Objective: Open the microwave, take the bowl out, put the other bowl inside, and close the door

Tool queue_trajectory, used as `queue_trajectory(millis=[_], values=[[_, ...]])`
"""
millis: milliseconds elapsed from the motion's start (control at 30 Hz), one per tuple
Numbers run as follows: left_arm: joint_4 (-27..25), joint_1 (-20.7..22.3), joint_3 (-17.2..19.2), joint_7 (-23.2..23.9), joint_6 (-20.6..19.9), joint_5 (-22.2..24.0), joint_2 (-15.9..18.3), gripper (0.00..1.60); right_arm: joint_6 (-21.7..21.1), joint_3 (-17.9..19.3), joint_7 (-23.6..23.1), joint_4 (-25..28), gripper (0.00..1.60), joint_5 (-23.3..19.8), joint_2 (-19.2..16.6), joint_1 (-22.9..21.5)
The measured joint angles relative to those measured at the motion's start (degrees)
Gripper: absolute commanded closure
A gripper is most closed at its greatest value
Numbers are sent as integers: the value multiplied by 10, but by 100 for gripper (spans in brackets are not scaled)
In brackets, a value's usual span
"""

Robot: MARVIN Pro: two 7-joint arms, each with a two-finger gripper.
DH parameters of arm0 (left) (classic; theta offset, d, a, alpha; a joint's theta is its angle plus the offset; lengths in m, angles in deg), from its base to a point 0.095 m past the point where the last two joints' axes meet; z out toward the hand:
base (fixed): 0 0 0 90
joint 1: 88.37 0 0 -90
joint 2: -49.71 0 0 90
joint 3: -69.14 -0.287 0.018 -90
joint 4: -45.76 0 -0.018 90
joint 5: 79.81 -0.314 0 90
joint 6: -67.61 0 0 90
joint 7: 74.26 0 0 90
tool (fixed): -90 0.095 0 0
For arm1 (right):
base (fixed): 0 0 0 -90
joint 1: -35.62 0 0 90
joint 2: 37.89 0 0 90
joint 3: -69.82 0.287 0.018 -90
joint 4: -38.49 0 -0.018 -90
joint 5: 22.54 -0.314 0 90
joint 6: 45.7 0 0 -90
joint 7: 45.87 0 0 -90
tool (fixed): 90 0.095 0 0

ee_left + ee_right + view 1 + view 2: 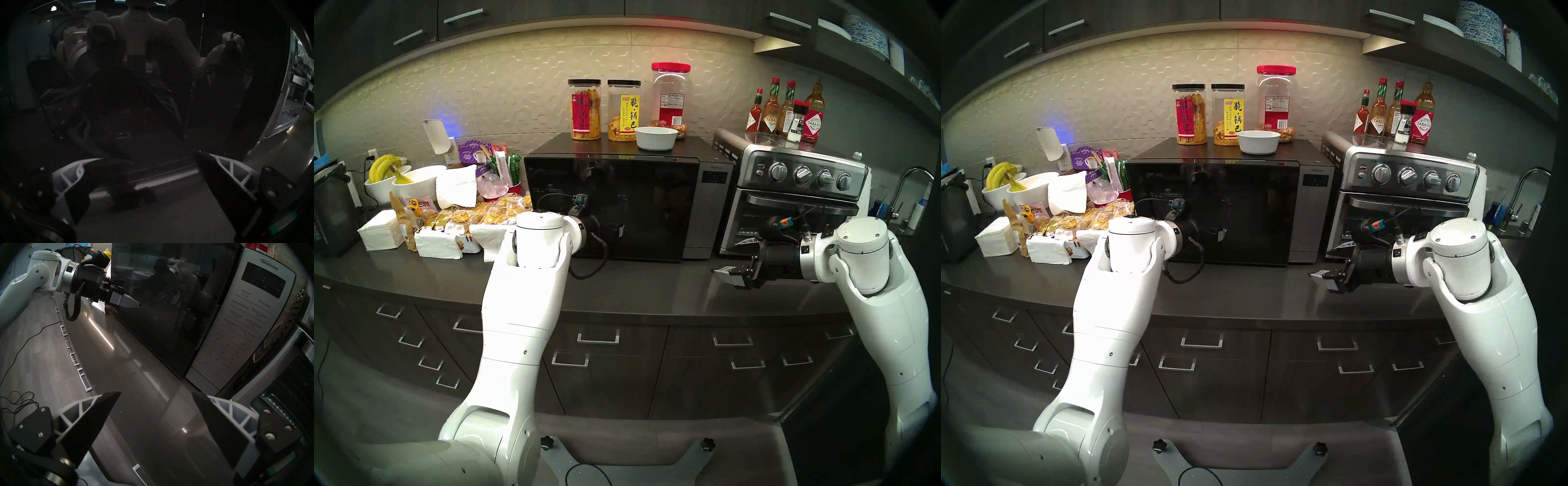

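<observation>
Microwave (619, 203) on the counter (636, 292), big and black, with the door (609, 207) shut. On the grey control strip (246, 327) at its right: "INVERTER", "Popcorn", "Beverage", "Sensor Reheat", "Sensor Cook", "Power Level", "Keep Warm". Tiny "Panasonic" low on the door's left, just under the left arm's tip. Small bowl (656, 138), looking white, on top of the microwave, near the jars (585, 112) with Chinese writing. "TABASCO" on the sauce bottles (812, 125) up on the toaster oven (795, 190) to the right.

Left end effector (153, 157) low at the left part of the door, fingers spread, nothing between them, tips right at the glass. Touching or not, hard to tell. Right end effector (156, 395) spread wide and empty, above the counter, near the front, between microwave and toaster oven.
</observation>
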Motion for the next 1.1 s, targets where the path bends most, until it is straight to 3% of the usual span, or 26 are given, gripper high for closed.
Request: queue_trajectory(millis=[633,867,1100], values=[[35,15,0,-39,30,-26,-17,0,0,0,1,0,0,-1,-1,0],[28,12,8,-28,26,-16,-17,0,0,0,1,0,0,-1,-1,0],[-14,-4,27,10,9,12,-10,0,0,0,2,0,0,-2,-1,0]])
